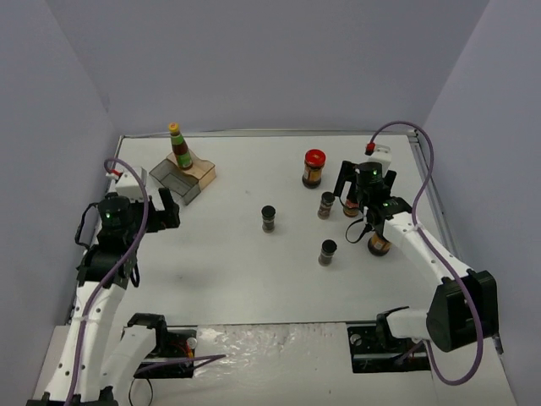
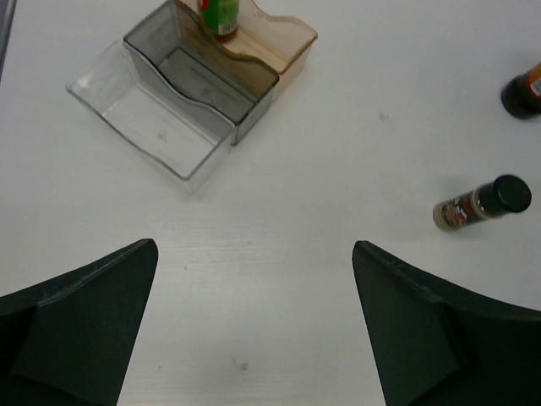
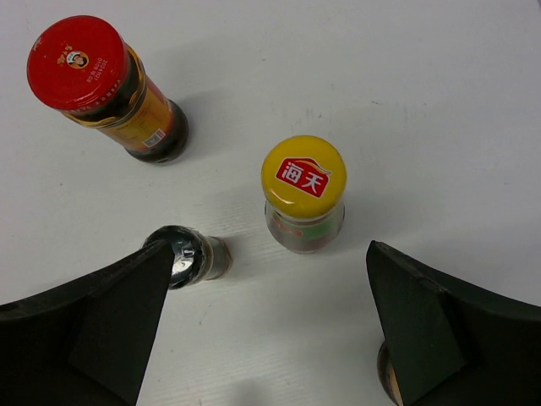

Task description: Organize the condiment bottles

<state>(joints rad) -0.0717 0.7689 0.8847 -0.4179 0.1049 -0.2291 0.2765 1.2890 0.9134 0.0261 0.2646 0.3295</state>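
There is one tall slim yellow-capped sauce bottle, one squat yellow-capped jar, three tiny black-capped spice jars (image 1: 269, 218), one squat dark red-lidded jar (image 1: 314, 167), another squat dark jar (image 1: 379, 246) with its lid hidden, and one clear-and-tan stepped plastic rack (image 1: 201, 175).

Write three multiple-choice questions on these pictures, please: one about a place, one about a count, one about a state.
1. Where on the rack does the sauce bottle stand? A) tan step B) clear step C) beside it
2. How many black-capped spice jars does the top view show? A) one B) three C) five
3. The left gripper is A) shut on a jar B) open and empty C) out of view

1 A, its base sits on the tan step. 2 B, three stand apart. 3 B, its fingers are spread, nothing between.
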